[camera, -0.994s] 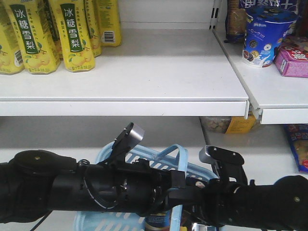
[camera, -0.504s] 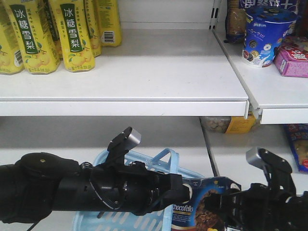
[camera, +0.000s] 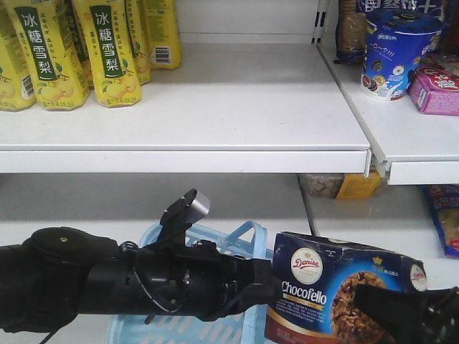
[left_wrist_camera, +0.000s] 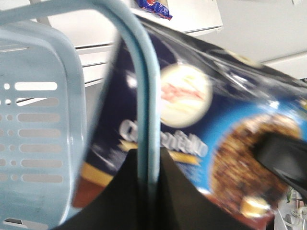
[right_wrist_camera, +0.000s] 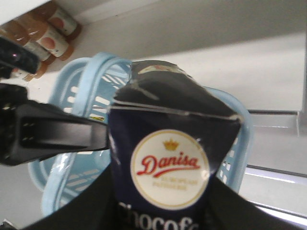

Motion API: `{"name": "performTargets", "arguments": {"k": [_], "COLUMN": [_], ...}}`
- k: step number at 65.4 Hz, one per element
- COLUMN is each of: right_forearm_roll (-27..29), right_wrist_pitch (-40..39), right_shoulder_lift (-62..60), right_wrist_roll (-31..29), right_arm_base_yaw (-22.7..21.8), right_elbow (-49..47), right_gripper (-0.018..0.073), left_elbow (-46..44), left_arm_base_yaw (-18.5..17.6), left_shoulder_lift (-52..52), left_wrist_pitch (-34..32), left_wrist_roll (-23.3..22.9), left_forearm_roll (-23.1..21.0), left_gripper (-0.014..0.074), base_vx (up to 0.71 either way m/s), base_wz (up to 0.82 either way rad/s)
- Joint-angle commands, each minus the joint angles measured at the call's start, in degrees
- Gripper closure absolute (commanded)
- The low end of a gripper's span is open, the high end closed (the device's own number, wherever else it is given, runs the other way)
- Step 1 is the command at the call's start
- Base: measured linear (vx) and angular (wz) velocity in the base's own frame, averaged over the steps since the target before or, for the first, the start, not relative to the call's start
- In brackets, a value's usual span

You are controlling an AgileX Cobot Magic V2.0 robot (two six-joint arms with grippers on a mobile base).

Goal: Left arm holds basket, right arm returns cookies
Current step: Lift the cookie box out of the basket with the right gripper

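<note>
Setting: a shop aisle of white tiered counter (camera: 215,115) boards. Yellow bottles (camera: 107,50) stand at the upper left, and a blue round tub (camera: 394,50) with a pink box (camera: 434,89) just beside it stands at the upper right.
Left arm (camera: 107,287): lies level across the lower front view, below the upper board.
Left fingers (left_wrist_camera: 177,196): clamped on the looped handle of the basket (camera: 247,233), which runs down between them in the left wrist view.
Right arm (camera: 430,322): only its dark end shows, at the lower right corner.
Right fingers (right_wrist_camera: 86,211): closed on the lower part of the cookies (camera: 330,294), one on each side.
Cookies: upright, face to the front camera, just right of the left wrist and over the basket. Whether the base is clear of the rim cannot be told.
Basket contents: slotted walls show bare where visible. The box and arm hide the floor, so anything else inside cannot be told.
Done: the basket is held and the box is gripped and up at the basket mouth.
Left: carry the box up to a board, probably the snack side on the right, set it down and let go.
</note>
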Motion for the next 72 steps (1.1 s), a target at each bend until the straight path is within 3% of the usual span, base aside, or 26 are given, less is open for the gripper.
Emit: {"name": "performTargets", "arguments": {"k": [1,20,28,40,52,65,72], "right_forearm_roll": [0.0,-6.33,-7.89,-10.38,-10.7,-10.77,-11.19], "right_wrist_pitch": [2.23,1.13,-3.91,-18.33,-31.81,-33.89,-33.73], "right_shoulder_lift": [-4.78,-12.51,-11.09,-4.19,6.36,17.73,23.27], "right_wrist_roll": [-0.29,-0.04,-0.17,-0.66,-4.87,-8.54,-12.21], "right_arm_base_yaw": [-0.44,-0.44,-0.44,-0.44,-0.44,-0.09,2.23], "right_elbow": [-4.47,-17.47,-21.64,-22.58,-23.01,-28.71,-32.99], "right_gripper": [0.0333,0.0333,0.0333,0.0333,0.0333,0.0333,0.0331], "left_elbow": [-1.55,-1.55,-1.55,-1.55,-1.55,-1.55,-1.55], "left_arm_base_yaw": [0.15,0.15,0.15,0.15,0.15,0.15,0.15], "left_shoulder_lift": [-2.14,-2.14,-2.14,-2.14,-2.14,-2.14,-2.14], "left_wrist_pitch": [0.27,0.27,0.27,0.27,0.27,0.27,0.27], "left_wrist_roll": [0.97,0.97,0.97,0.97,0.97,0.97,0.97], "left_forearm_roll": [-1.35,-1.35,-1.35,-1.35,-1.35,-1.35,-1.35], "left_gripper": [0.0603,0.0603,0.0603,0.0603,0.0603,0.0603,0.0603], "base_vx": [0.0,0.0,0.0,0.0,0.0,0.0,0.0], "base_wz": [0.0,0.0,0.0,0.0,0.0,0.0,0.0]}}
